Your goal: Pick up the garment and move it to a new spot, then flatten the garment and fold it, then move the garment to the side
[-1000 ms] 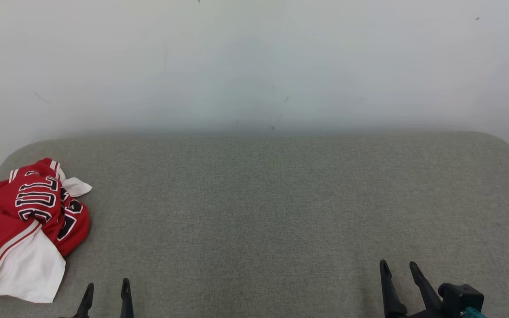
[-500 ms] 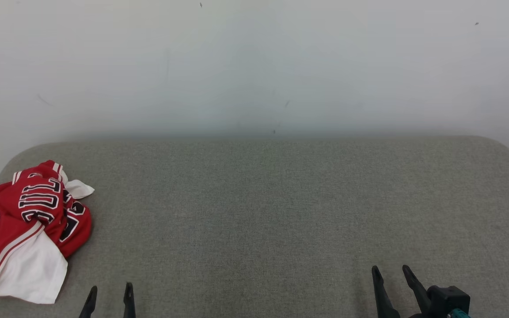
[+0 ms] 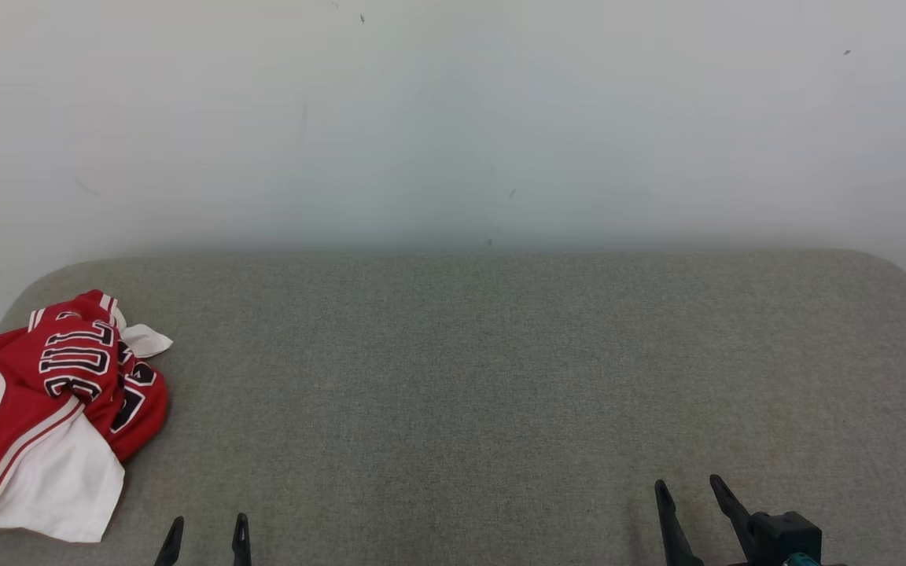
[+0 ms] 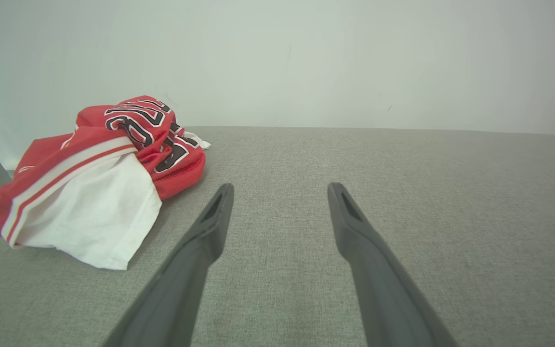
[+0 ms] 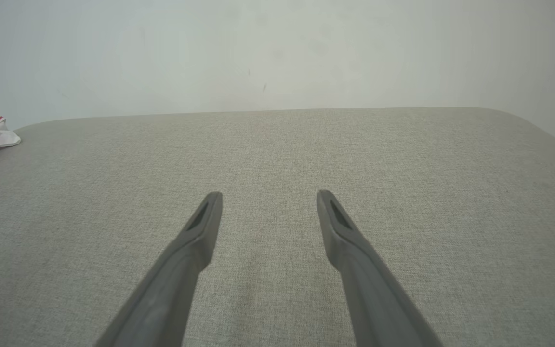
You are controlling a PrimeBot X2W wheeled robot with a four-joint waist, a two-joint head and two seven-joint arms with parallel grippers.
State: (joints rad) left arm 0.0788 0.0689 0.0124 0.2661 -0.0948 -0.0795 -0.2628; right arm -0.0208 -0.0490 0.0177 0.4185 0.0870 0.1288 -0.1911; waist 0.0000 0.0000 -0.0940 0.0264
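Crumpled red-and-white mesh jersey (image 3: 52, 409) lay heaped, untouched, on grey fabric surface (image 3: 500, 377). Left gripper (image 3: 210, 520), right gripper (image 3: 688, 483): 2 claws spread, empty, likely readied for pickup.

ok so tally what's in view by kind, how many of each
garment: 1
hands: 2, left hand and right hand, both open
grey table top: 1
total: 4
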